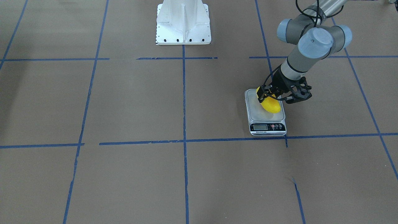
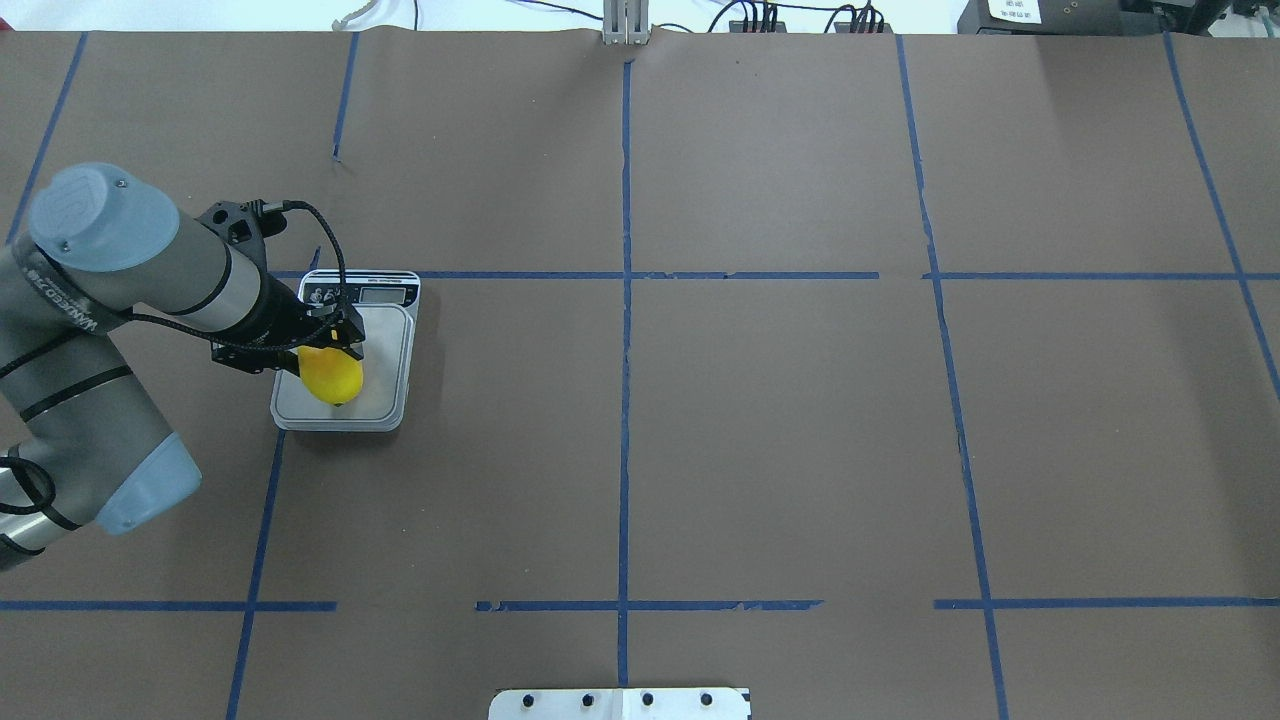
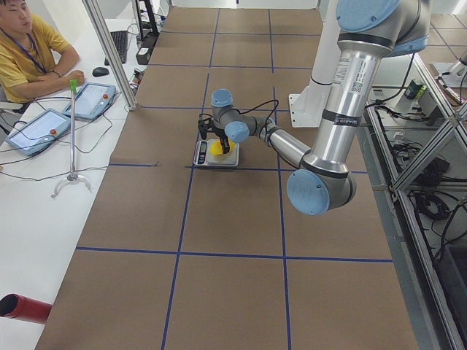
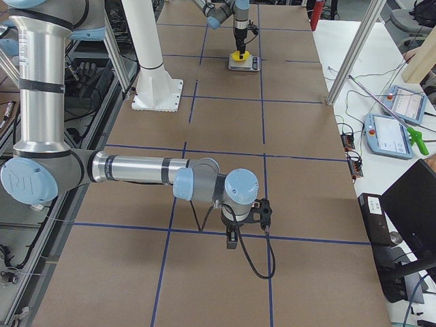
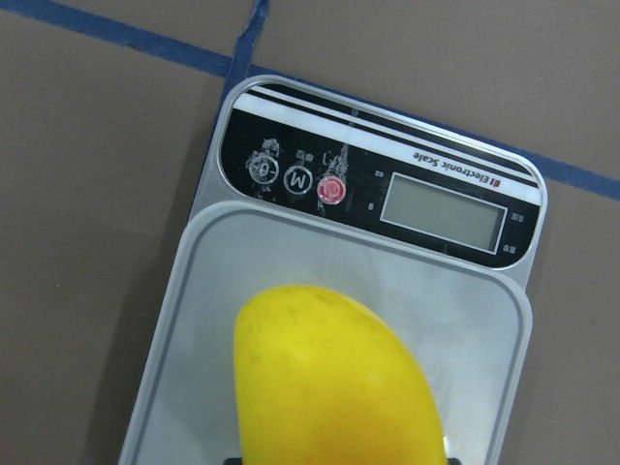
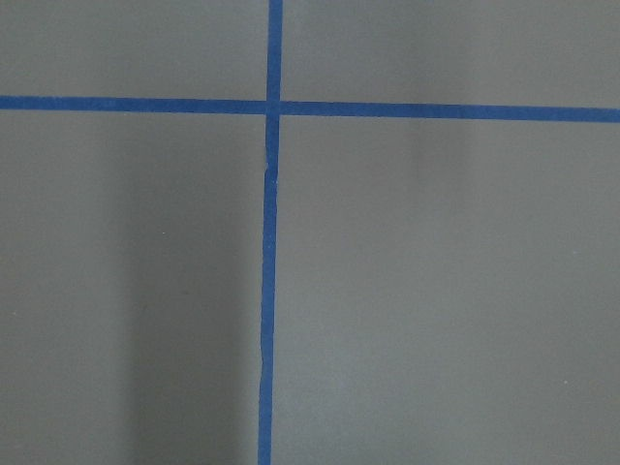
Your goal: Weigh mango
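The left pincer (image 2: 328,348) pinches the mango (image 2: 335,380) around its middle, so it sits over the scale (image 2: 390,350) platform, clear of the display.

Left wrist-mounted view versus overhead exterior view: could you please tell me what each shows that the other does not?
Only the wrist view shows the scale's red button and the printed label. Only the overhead shows the left arm and the left pincer gripping the mango. Both show the mango over the scale's platform.
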Motion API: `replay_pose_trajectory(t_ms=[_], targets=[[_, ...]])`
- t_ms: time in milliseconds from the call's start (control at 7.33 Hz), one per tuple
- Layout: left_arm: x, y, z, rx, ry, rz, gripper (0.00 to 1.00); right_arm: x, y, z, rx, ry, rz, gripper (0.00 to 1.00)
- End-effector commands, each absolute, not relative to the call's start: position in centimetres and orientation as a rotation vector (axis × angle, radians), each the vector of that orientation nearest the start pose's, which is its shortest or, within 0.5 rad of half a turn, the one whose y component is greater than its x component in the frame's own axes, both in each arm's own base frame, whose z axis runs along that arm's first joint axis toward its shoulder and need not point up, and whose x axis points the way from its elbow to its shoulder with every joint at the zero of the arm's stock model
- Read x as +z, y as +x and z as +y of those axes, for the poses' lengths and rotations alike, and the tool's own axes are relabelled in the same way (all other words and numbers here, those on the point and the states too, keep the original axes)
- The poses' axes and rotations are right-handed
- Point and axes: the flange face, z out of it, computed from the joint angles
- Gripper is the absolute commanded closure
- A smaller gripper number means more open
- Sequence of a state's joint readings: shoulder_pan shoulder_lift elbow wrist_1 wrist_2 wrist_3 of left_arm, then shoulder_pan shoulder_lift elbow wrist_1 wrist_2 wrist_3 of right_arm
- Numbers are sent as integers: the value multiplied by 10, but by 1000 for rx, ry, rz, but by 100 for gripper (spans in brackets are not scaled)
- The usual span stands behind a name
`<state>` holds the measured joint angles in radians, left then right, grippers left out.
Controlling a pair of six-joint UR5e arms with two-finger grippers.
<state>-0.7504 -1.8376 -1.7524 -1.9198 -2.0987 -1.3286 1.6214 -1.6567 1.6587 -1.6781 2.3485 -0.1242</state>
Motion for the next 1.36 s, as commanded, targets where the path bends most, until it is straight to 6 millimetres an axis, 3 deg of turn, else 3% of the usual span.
replay_pose_trajectory(t_ms=[0, 273, 409, 545, 682, 818, 1227], targets=[[382, 374, -472, -275, -20, 926, 0, 666, 86, -444, -29, -32, -783, 0], [369, 357, -477, -270, 20, 947, 0, 666, 86, -444, -29, -32, -783, 0], [375, 320, -499, -247, 86, 934, 0, 666, 86, -444, -29, -32, -783, 0], [399, 279, -513, -206, 140, 890, 0, 666, 86, -444, -29, -32, -783, 0], [420, 224, -535, -170, 173, 876, 0, 666, 86, -444, -29, -32, -783, 0], [457, 165, -543, -78, 183, 880, 0, 666, 86, -444, -29, -32, -783, 0], [577, -46, -546, 96, 276, 711, 0, 666, 86, -444, -29, -31, -783, 0]])
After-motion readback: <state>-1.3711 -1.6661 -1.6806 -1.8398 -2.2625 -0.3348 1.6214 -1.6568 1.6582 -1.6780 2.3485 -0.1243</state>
